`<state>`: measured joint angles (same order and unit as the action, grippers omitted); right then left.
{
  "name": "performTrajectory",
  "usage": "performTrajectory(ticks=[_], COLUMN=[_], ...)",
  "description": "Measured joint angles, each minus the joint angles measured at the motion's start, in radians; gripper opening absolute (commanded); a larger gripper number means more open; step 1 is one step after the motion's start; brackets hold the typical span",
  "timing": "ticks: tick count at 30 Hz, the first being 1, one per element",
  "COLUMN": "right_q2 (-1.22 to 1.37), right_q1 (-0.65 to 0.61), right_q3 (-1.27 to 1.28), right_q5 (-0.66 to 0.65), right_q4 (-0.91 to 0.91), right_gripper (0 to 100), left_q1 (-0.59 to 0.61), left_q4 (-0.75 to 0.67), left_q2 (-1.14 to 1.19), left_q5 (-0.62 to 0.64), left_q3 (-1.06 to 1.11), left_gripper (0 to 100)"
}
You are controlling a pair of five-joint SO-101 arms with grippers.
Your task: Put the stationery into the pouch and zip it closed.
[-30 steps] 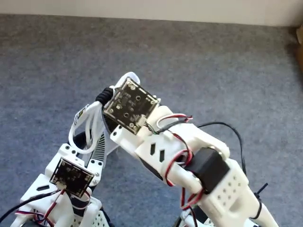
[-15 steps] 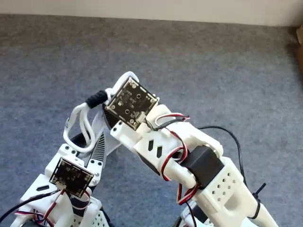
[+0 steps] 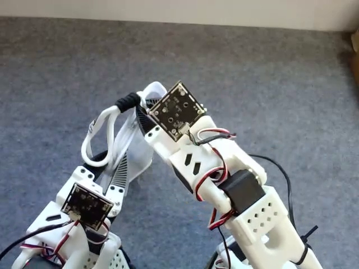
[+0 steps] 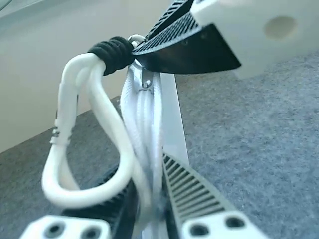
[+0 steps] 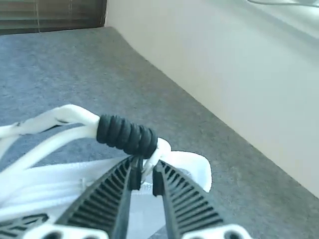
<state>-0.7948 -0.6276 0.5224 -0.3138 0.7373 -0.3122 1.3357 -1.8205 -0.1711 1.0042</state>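
Item: white pouch [image 3: 133, 148], soft, with a zip running its length, held stretched between the two grippers above the worktop; whether any part of it touches the surface cannot be told. Fittings: metal zip pull [image 4: 145, 81] at the pouch's upper end; white cord loop [image 3: 96, 134] hanging off that end beside the pouch, bound by a black wrap [image 3: 127, 102] just next to the pull. Right gripper [image 5: 144, 172]: at the pouch's upper end, ribbed black fingers [image 5: 112, 191] pressed together, pinching the zip pull directly under the black wrap. Left gripper [image 4: 149, 169]: at the pouch's lower end, fingers [image 4: 192, 191] clamped on the gathered fabric, with the cord loop draped alongside. Surround: grey carpet-textured worktop [image 3: 269, 73] beneath the pouch; pale wall [image 3: 168, 10] beyond it.
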Motion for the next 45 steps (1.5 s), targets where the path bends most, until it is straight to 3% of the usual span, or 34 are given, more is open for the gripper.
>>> performTrajectory(ticks=[10, 19, 28, 36, 45], right_q2=[0.000, -0.002, -0.002, -0.002, -0.207], right_q1=[0.118, 0.127, 0.150, 0.153, 0.083], right_q3=[0.107, 0.141, 0.137, 0.137, 0.241], right_q5=[0.000, 0.000, 0.002, 0.002, 0.002], right_q4=[-0.193, -0.252, -0.204, -0.204, -0.163], right_gripper=[0.6, 0.6, 0.6, 0.6, 0.5], left_q1=[0.003, 0.002, 0.006, 0.256, 0.287], left_q4=[-0.002, -0.003, 0.006, 0.011, 0.029], left_q2=[0.000, 0.000, 0.000, 0.003, 0.003], left_q5=[-0.002, -0.002, 0.015, 0.180, 0.195], left_q3=[0.003, 0.005, 0.018, -0.061, -0.189], left_gripper=[1, 1, 23, 29, 29])
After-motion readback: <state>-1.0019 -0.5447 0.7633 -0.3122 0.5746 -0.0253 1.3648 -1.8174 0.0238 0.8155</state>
